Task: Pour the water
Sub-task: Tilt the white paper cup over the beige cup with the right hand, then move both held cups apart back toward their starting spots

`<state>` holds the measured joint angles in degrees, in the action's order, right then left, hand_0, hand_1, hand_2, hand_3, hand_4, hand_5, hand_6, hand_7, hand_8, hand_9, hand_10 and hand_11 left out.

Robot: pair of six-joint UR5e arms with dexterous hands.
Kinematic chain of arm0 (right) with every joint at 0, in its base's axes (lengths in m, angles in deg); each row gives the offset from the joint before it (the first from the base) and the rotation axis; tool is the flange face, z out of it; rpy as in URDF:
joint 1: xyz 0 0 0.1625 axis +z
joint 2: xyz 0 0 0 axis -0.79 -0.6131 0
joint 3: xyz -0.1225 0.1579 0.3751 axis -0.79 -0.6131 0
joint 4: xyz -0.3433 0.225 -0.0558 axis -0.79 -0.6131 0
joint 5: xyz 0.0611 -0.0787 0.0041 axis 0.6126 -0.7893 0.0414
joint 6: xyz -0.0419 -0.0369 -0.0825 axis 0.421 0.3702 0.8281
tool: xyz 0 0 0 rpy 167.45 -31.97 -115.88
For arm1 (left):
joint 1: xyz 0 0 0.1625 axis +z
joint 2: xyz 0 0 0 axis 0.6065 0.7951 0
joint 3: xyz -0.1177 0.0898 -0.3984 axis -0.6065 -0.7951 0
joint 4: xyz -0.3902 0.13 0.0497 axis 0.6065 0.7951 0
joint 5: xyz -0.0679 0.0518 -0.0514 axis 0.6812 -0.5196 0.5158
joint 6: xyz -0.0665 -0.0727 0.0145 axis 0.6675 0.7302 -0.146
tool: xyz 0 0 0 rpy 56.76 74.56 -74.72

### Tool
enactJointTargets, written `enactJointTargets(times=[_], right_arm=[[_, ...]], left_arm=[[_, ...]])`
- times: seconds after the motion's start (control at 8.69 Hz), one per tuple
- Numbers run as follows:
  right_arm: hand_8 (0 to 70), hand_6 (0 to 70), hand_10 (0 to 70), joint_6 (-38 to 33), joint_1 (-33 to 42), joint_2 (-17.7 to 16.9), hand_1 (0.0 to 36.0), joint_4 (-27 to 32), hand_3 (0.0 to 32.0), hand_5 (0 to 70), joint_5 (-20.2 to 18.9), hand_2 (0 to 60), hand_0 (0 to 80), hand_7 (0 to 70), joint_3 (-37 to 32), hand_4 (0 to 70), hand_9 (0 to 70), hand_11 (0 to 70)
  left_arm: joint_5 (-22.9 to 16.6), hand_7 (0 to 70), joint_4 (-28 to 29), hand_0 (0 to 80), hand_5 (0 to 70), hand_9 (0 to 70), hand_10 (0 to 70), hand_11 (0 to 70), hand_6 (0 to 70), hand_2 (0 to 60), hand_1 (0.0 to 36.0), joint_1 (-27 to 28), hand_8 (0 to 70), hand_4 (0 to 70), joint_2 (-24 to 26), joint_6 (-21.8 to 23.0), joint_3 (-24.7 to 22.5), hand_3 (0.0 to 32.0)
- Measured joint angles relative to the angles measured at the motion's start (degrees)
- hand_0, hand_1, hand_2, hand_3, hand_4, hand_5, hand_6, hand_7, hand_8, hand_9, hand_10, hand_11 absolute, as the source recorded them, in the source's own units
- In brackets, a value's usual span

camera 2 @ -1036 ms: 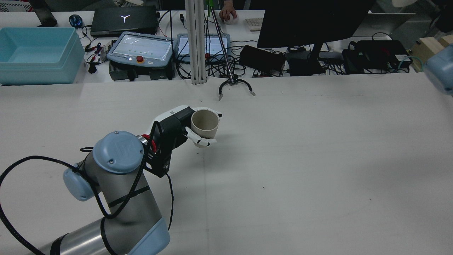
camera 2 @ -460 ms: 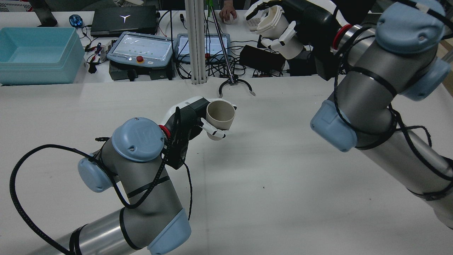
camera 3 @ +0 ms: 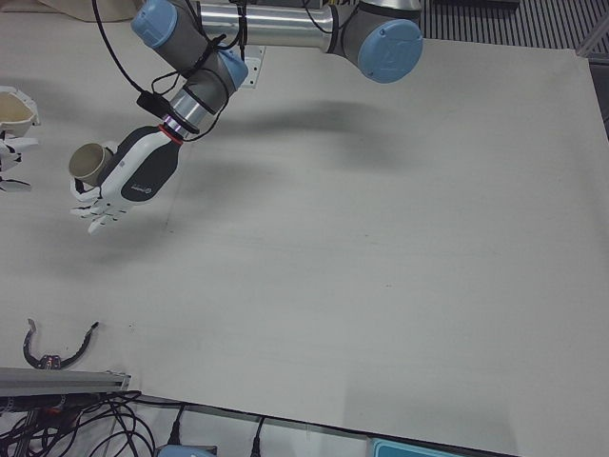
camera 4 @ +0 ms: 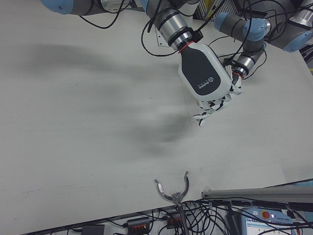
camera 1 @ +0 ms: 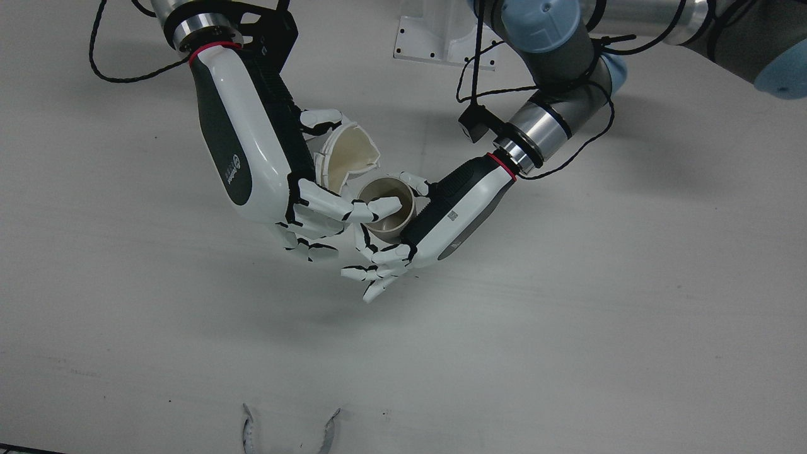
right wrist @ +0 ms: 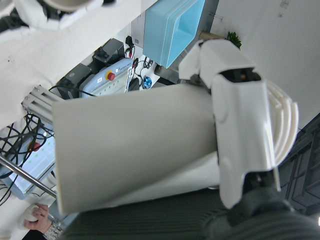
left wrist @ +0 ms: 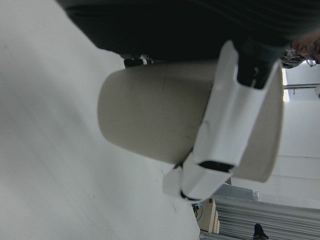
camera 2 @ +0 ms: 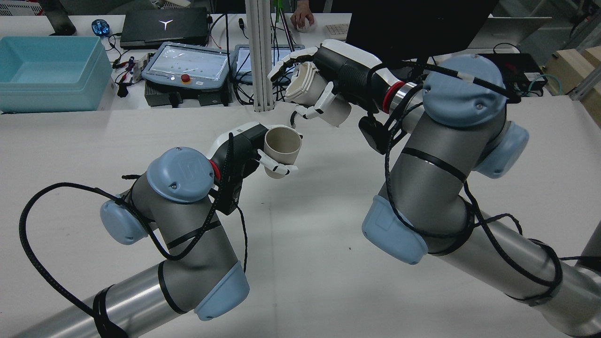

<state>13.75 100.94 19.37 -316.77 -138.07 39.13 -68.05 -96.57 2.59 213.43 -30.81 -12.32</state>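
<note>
Above mid-table, the right hand (camera 2: pixel 324 75) has swung down and inward since half a second ago, fingers wrapped round a tilted white cup (camera 2: pixel 312 94) with a crumpled rim. Left hand (camera 2: pixel 246 150) grips an upright beige cup (camera 2: pixel 281 145) just below.

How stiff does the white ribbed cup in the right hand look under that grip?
Probably thin and easily crushed: the white ribbed cup shows a dented, creased rim in the right hand. Likely light. The beige cup in the left hand keeps a round mouth, so seems stiffer.
</note>
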Motion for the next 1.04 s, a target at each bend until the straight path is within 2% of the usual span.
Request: enactJointTargets(times=[0.23, 0.35, 0.46, 0.58, 0.69, 0.81, 0.92, 1.04], right_arm=[[51.4, 55.3, 18.3, 0.3, -1.0, 0.1, 36.0, -0.7, 17.4, 25.5, 0.2, 60.0, 80.0, 70.0, -0.3, 44.7, 70.0, 31.1], [50.4, 53.4, 18.1, 0.3, -1.1, 0.1, 36.0, -1.0, 17.2, 25.4, 0.3, 60.0, 80.0, 70.0, -0.4, 42.5, 70.0, 30.9], [48.8, 50.6, 17.5, 0.3, -1.0, 0.1, 36.0, -1.2, 17.4, 25.0, 0.4, 60.0, 80.0, 70.0, -0.4, 39.5, 70.0, 30.0], [43.9, 42.6, 15.7, 0.2, -0.5, -0.3, 36.0, -1.2, 20.8, 24.3, 0.6, 60.0, 80.0, 70.0, 0.4, 29.8, 63.3, 27.7], [41.2, 37.5, 14.7, 0.0, 1.7, -1.9, 36.0, -1.2, 20.2, 24.0, 1.1, 60.0, 80.0, 70.0, 2.9, 23.2, 58.8, 26.5], [41.9, 38.7, 18.6, -0.7, 5.5, -5.5, 36.0, -0.9, 15.4, 24.7, 2.3, 60.0, 80.0, 70.0, 7.5, 19.7, 59.2, 32.2], [40.2, 38.3, 21.3, -2.9, 9.6, -10.6, 36.0, 0.6, 14.2, 25.2, 3.6, 60.0, 80.0, 68.8, 11.3, 13.1, 55.5, 36.3], [41.3, 40.7, 22.3, -6.1, 14.3, -17.2, 36.0, 5.4, 11.6, 25.6, 4.3, 60.0, 80.0, 70.0, 13.6, 13.5, 56.9, 37.8]], left_arm=[[-1.6, 21.3, 0.8, 80.0, 70.0, 4.5, 5.9, 12.3, 16.3, 60.0, 36.0, -3.9, 6.2, 70.0, -0.3, 0.3, 0.0, 0.0], [-2.7, 21.2, 1.1, 80.0, 70.0, 4.5, 5.9, 12.4, 16.2, 60.0, 36.0, -5.8, 6.2, 70.0, -0.3, 0.3, -0.2, 0.0], [-3.7, 20.8, 1.3, 80.0, 70.0, 4.3, 5.9, 12.3, 15.7, 60.0, 36.0, -7.3, 6.1, 69.9, -0.4, 0.4, -0.6, 0.0], [-4.5, 20.2, 1.4, 80.0, 70.0, 4.3, 6.0, 12.6, 15.1, 59.9, 36.0, -8.6, 6.0, 69.2, -0.7, 0.5, -1.3, 0.0], [-5.3, 19.8, 2.2, 80.0, 70.0, 3.8, 6.2, 12.8, 14.5, 51.5, 36.0, -9.4, 5.6, 69.6, -2.7, 1.2, -3.1, 0.0], [-5.8, 19.8, 3.6, 80.0, 70.0, 4.1, 6.5, 13.3, 14.4, 47.8, 36.0, -9.9, 5.6, 70.0, -7.4, 2.4, -6.9, 0.0], [-6.1, 20.2, 5.5, 80.0, 70.0, 4.3, 6.7, 13.7, 14.5, 46.9, 36.0, -10.2, 5.6, 70.0, -13.3, 3.2, -11.3, 0.0], [-6.2, 20.2, 8.8, 80.0, 70.0, 4.6, 6.9, 14.0, 14.5, 45.4, 36.0, -10.7, 5.8, 70.0, -20.2, 3.9, -15.6, 0.0]])
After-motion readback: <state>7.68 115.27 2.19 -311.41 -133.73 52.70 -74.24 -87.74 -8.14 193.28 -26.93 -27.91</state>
